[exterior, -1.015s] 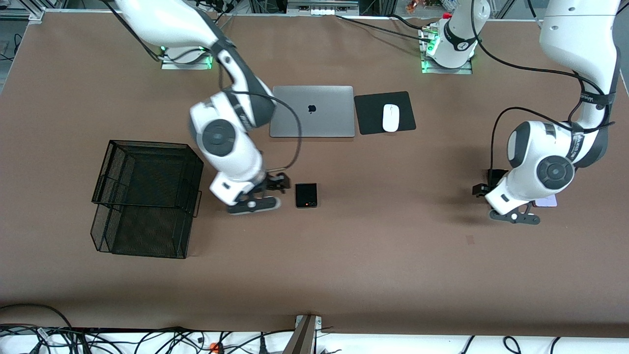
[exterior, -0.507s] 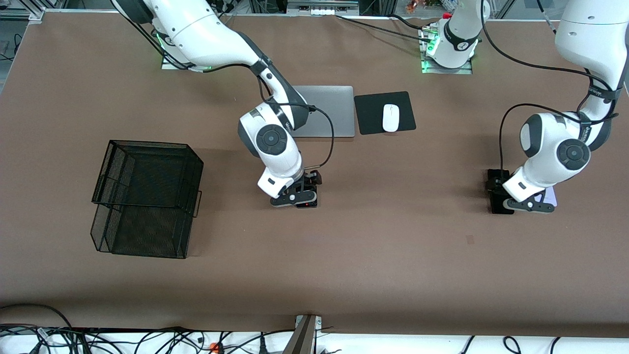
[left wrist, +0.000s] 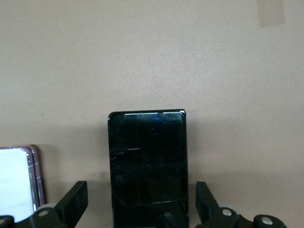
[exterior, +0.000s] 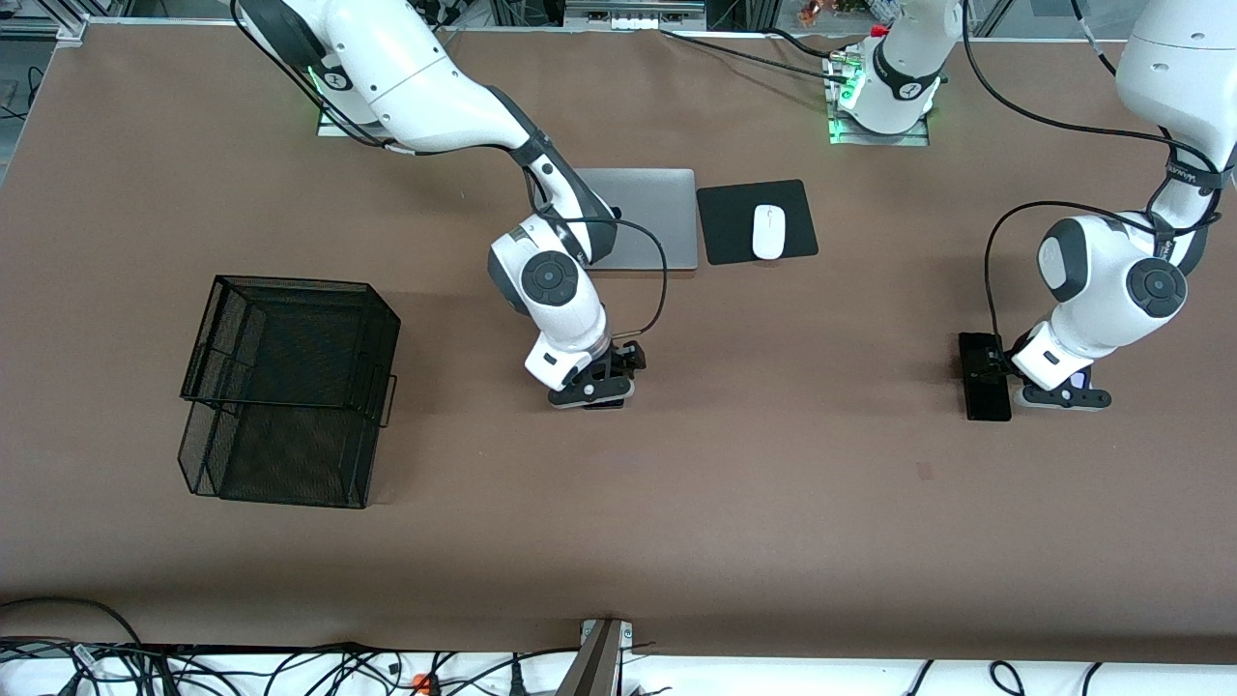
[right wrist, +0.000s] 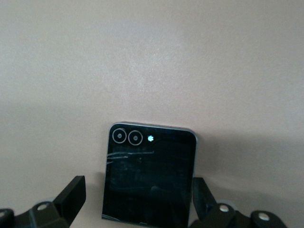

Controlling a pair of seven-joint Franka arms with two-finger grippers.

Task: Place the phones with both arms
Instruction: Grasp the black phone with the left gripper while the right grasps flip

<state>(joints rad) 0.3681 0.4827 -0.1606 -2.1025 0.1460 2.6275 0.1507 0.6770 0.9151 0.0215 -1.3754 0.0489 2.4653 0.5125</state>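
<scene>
The black folded phone [right wrist: 149, 176] lies flat mid-table. My right gripper [exterior: 618, 365] stands open low over it, one finger on each side of its end farther from the front camera. The front view hides most of this phone under the hand. The longer black slab phone [exterior: 988, 396] lies toward the left arm's end. Its farther end sits between the spread fingers [left wrist: 76, 202] of my open left gripper [exterior: 991, 362]. The pale lilac phone [left wrist: 18, 178] lies beside the slab, mostly covered by the left wrist. Neither phone is gripped.
A black wire-mesh basket [exterior: 290, 387] stands toward the right arm's end. A silver laptop [exterior: 657, 217] lies near the bases, partly under the right arm. Beside it, a white mouse [exterior: 768, 232] rests on a black pad [exterior: 720, 227].
The right arm swung from beside the basket to over the folded phone. The left hand shifted toward its own end of the table, uncovering most of the slab. Both grippers stayed open.
</scene>
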